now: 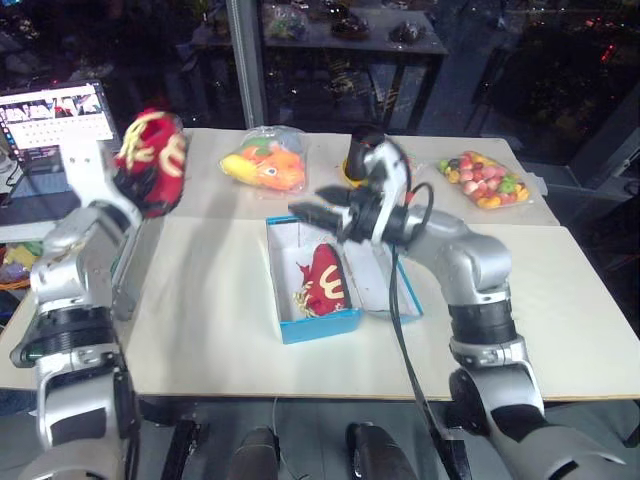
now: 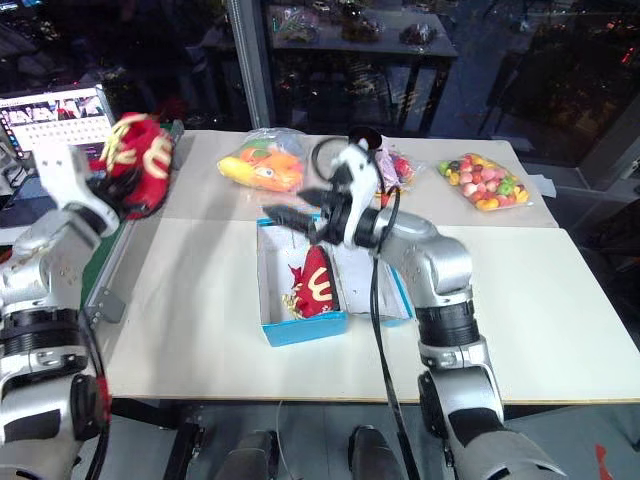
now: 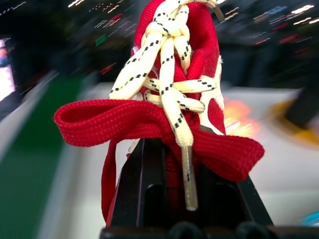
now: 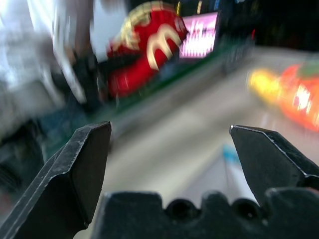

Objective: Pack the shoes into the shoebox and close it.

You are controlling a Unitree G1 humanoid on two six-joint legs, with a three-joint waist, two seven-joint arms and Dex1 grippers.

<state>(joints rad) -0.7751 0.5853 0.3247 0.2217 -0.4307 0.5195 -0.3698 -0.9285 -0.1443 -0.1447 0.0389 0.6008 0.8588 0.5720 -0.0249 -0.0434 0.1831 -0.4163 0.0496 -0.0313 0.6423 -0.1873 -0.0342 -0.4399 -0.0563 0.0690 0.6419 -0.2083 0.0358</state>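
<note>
1 shoe [image 1: 152, 160] is clamped in the left gripper [image 3: 172, 164]; the right gripper [image 4: 169, 149] gapes over the shoebox [image 1: 318, 325].

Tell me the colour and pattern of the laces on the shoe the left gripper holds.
Cream-yellow laces with small black flecks, best seen in the left wrist view.

We held our left arm raised at the left, its gripper [image 3: 174, 164] clamped shut on a red sneaker [image 1: 152, 160] (pinched at the fabric). Our right arm reached forward, its gripper [image 4: 169, 149] pointing left, jaws spread wide and empty.
</note>
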